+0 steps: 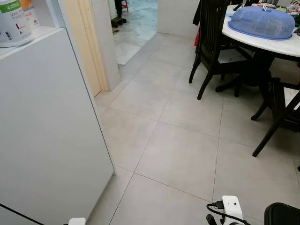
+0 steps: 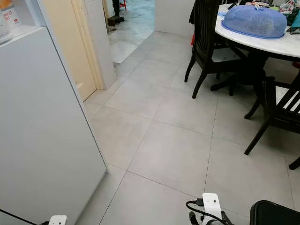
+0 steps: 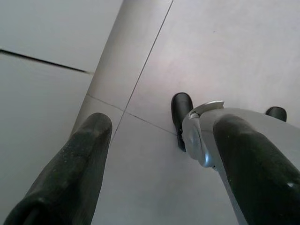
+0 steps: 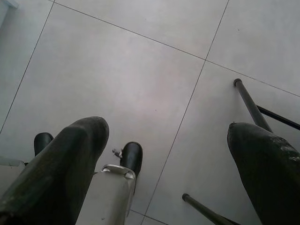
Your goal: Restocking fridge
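A tall white cabinet panel (image 1: 47, 131) stands on my left, with a dark seam low down (image 3: 42, 61). On the ledge above it sits a white tub with a green label (image 1: 11, 21), next to another container. My left gripper (image 3: 161, 126) hangs beside the cabinet over the floor tiles, open, with nothing between its fingers. My right gripper (image 4: 168, 131) also points down at the tiles, open and holding nothing. The white wrist blocks of both arms, left (image 1: 77, 221) and right (image 1: 232, 208), peek in at the lower edge of the head views.
A white round table (image 1: 262, 42) with a blue mesh food cover (image 1: 262, 21) stands at the right, ringed by dark chairs (image 1: 211, 42). Thin chair legs (image 4: 251, 103) are close to my right side. Ahead, a doorway (image 1: 136, 23) opens past a cream door frame (image 1: 86, 47).
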You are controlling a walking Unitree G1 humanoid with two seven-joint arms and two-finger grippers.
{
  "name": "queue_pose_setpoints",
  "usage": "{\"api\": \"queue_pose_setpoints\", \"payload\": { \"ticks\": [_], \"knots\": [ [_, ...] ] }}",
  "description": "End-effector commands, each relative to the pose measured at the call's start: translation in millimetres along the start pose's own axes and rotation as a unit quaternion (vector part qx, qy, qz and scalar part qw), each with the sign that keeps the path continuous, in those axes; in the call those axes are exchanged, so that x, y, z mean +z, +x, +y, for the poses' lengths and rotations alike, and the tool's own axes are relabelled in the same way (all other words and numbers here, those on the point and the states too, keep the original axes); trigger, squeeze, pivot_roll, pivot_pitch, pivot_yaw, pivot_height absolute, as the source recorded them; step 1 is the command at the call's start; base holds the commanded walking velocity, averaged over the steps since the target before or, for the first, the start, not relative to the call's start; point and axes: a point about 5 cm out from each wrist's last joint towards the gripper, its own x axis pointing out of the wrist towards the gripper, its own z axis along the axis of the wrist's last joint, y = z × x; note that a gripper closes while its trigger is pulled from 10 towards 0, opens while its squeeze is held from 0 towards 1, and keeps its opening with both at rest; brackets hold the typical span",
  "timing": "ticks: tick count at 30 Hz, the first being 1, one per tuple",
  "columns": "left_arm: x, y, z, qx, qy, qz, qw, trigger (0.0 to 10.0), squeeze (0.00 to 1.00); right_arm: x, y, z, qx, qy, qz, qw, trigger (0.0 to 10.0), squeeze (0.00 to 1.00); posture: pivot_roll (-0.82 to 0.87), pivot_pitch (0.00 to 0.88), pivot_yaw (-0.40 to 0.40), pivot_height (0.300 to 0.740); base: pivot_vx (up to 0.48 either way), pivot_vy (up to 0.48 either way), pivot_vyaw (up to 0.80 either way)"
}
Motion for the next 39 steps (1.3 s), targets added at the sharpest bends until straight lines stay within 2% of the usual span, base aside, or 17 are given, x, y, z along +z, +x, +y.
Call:
{"api": "queue_pose_setpoints", "payload": {
  "ticks": [1, 11, 39],
  "knots": [
    [0.5, 0.2, -2.3, -0.003, 0.006, -0.004, 1.0, 10.0, 0.0, -0.7, 0.0, -0.1, -0.001, 0.006, 0.005, 1.0, 10.0, 0.0, -0.01, 0.0, -0.01, 0.74, 0.0, 0.0, 0.0],
    [0.4, 0.4, -2.5, -0.002, 0.008, -0.002, 1.0, 10.0, 0.0, 2.2, 0.1, -0.2, -0.002, -0.004, -0.006, 1.0, 10.0, 0.0, 0.0, 0.0, -0.01, 0.74, 0.0, 0.0, 0.16],
    [-2.8, 0.0, -2.7, -0.001, 0.007, 0.005, 1.0, 10.0, 0.0, -0.5, -0.1, 0.8, 0.01, -0.018, 0.003, 1.0, 10.0, 0.0, 0.0, 0.0, -0.01, 0.74, 0.0, 0.0, 0.8]
  ]
}}
